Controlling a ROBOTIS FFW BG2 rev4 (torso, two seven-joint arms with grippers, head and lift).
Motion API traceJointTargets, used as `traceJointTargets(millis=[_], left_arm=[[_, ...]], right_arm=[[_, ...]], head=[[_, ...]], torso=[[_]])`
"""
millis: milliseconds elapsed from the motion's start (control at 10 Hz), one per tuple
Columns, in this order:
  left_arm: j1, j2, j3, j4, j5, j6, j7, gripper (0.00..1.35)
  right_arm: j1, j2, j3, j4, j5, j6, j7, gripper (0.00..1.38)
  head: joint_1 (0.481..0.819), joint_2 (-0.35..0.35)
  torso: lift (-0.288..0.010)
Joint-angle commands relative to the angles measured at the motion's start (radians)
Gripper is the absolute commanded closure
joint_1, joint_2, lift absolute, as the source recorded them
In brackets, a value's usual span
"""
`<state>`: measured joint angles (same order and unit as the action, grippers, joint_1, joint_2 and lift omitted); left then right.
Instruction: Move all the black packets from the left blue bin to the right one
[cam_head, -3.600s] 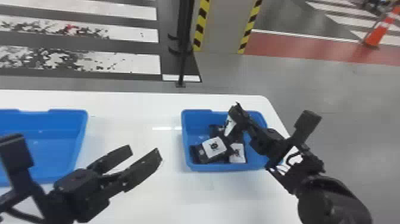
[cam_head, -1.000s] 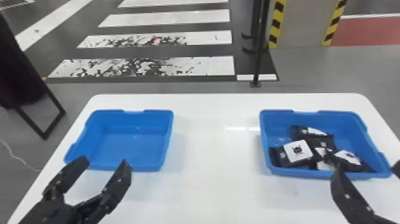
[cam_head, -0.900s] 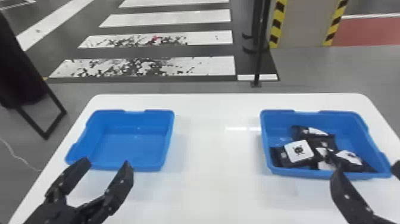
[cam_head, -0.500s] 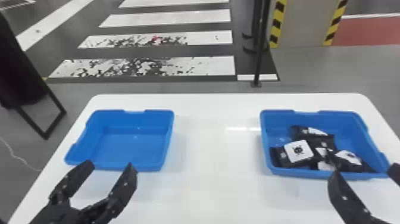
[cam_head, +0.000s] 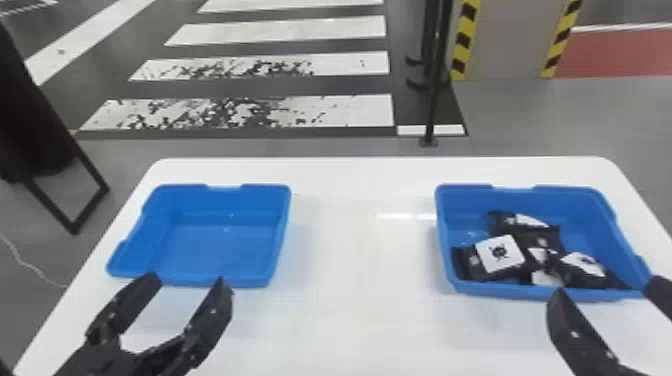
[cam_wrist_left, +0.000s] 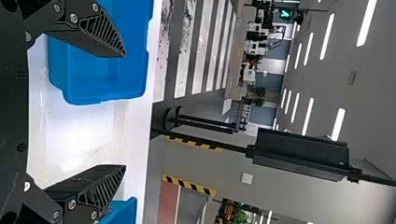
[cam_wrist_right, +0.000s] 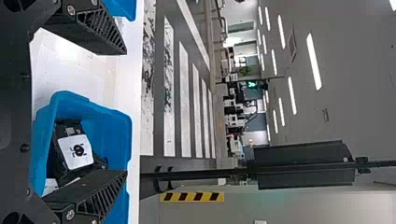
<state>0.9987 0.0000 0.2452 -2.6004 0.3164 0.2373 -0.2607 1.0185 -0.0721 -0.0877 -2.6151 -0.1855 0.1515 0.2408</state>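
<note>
In the head view, the right hand (cam_head: 606, 286), formerly over the right blue bin (cam_head: 530, 291), is drawn back to its near side, released. Black packets (cam_head: 500, 252) with white labels lie heaped inside that smooth, round-cornered bin on the white surface (cam_head: 360, 250). The left hand (cam_head: 187, 280), also released, is near the left blue bin (cam_head: 215, 250).

The left wrist view shows ribbed, parted fingers (cam_wrist_left: 100, 35).

In the right wrist view, one finger partly blocks the right blue bin.
</note>
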Motion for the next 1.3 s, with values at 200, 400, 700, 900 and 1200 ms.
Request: traceJointTargets(millis=[200, 400, 700, 900, 1200], left_arm=[[-0.002, -0.003, -0.004, 0.0, 0.001, 0.011, 0.0, 0.2], [0.0, -0.003, -0.004, 0.0, 0.001, 0.011, 0.0, 0.2], [-0.002, -0.003, -0.004, 0.0, 0.003, 0.015, 0.0, 0.2], [0.0, -0.003, -0.002, 0.0, 0.003, 0.018, 0.0, 0.2], [0.0, -0.003, -0.004, 0.0, 0.005, 0.02, 0.0, 0.2]], right_arm=[[0.0, -0.002, 0.0, 0.0, -0.004, 0.006, 0.002, 0.12], [0.0, -0.002, 0.0, 0.002, -0.006, 0.006, 0.002, 0.12], [0.0, -0.002, 0.0, 0.002, -0.006, 0.008, 0.002, 0.12], [0.0, -0.002, 0.0, 0.002, -0.006, 0.008, 0.002, 0.12], [-0.002, -0.002, 0.0, 0.005, -0.01, 0.008, 0.002, 0.12]], head=[[0.695, 0.109], [0.695, 0.108], [0.695, 0.108], [0.695, 0.108], [0.695, 0.108]], torso=[[-0.14], [-0.14], [-0.14], [-0.14], [-0.14]])
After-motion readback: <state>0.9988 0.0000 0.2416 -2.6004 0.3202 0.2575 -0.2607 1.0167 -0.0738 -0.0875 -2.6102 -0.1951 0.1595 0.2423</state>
